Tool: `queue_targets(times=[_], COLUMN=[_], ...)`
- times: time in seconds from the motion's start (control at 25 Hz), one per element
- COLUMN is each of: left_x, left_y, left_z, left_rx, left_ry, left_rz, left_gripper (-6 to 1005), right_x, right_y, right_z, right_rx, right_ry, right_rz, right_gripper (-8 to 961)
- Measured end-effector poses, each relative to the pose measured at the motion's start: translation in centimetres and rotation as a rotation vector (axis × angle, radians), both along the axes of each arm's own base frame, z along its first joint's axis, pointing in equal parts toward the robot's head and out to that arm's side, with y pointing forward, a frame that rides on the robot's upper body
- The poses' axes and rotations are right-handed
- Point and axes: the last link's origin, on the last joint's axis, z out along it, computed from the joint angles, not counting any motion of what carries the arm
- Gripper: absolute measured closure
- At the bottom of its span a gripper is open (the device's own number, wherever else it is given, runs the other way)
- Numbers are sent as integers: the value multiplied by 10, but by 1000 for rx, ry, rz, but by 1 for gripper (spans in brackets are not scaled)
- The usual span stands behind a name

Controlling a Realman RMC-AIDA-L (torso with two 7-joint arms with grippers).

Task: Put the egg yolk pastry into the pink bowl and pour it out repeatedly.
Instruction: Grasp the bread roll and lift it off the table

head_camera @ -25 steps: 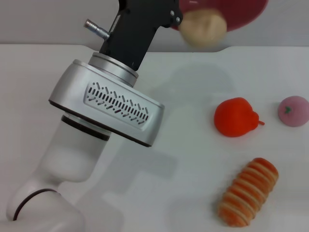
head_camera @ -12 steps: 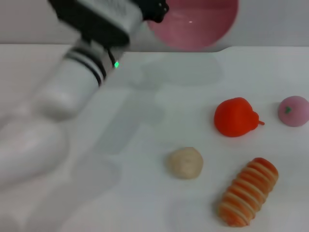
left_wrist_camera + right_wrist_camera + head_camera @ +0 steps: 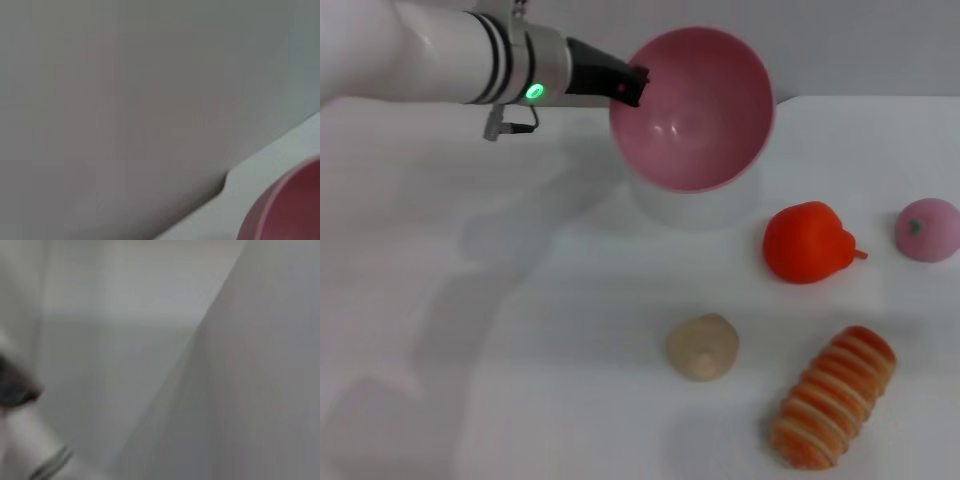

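Pink bowl (image 3: 692, 108): hanging tipped above the far part of the white table (image 3: 520, 350), its mouth facing the head camera; round, deep, glossy, nothing lying inside; a sliver of rim showing in the left wrist view (image 3: 287, 210).
Left gripper (image 3: 632, 82): gripping the bowl's left rim — fingers pinching it.
Egg yolk pastry (image 3: 702, 346): sitting on the table near the front, just left of the striped bread roll (image 3: 835, 396); small, pale cream, rounded, matte — no clear long axis.
Right gripper: not showing.

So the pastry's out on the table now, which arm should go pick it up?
Probably the right: the left gripper is busy, holding the pink bowl tilted by its rim. The egg yolk pastry lies free, right of centre. The right arm is out of the head view, so its reach is unconfirmed.
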Motion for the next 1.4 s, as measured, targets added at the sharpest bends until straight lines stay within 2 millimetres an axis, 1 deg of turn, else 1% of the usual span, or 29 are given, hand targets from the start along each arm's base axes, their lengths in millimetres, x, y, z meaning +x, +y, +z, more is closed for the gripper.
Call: queue_targets(times=[0.08,0.16,0.2,0.28,0.36,0.44,0.52,0.64,0.72,0.76,0.92,1.04,1.2,1.28,1.4], left_x=[-5,-10,-13,-19,-24,-27,-29,-29,-28,-27,-24,-23,-23,-24,-24], left_y=[1,3,4,6,6,6,6,6,6,6,5,4,4,3,2], left_z=[8,18,23,33,39,42,44,44,43,43,37,35,33,32,31], left_rx=[-18,-27,-26,-23,-23,-24,-28,-30,-28,-28,-36,-39,-36,-38,-39], left_ry=[-19,-38,-50,-67,-74,-76,-78,-84,-88,-90,-95,-97,-100,-101,-103], left_rz=[40,72,89,116,138,150,159,161,160,160,154,151,153,155,156], left_gripper=[965,965,965,965,965,965,965,965,965,965,965,965,965,964,964], right_x=[-18,-30,-34,-37,-35,-29,-23,-9,1,5,13,12,11,14,19], right_y=[-3,0,2,8,18,27,35,50,57,62,75,81,80,77,70], right_z=[-4,-13,-20,-34,-57,-81,-107,-148,-175,-185,-218,-238,-261,-269,-281], right_rx=[-80,-142,-171,-214,-264,-309,-338,-325,-297,-271,-162,-77,3,8,-28], right_ry=[-217,-423,-524,-669,-845,-987,-1091,-1241,-1314,-1329,-1379,-1379,-1380,-1387,-1395], right_rz=[4,-21,-38,-87,-152,-212,-246,-295,-310,-324,-348,-353,-318,-304,-292], right_gripper=[330,331,332,333,334,335,336,337,338,339,341,342,344,345,347])
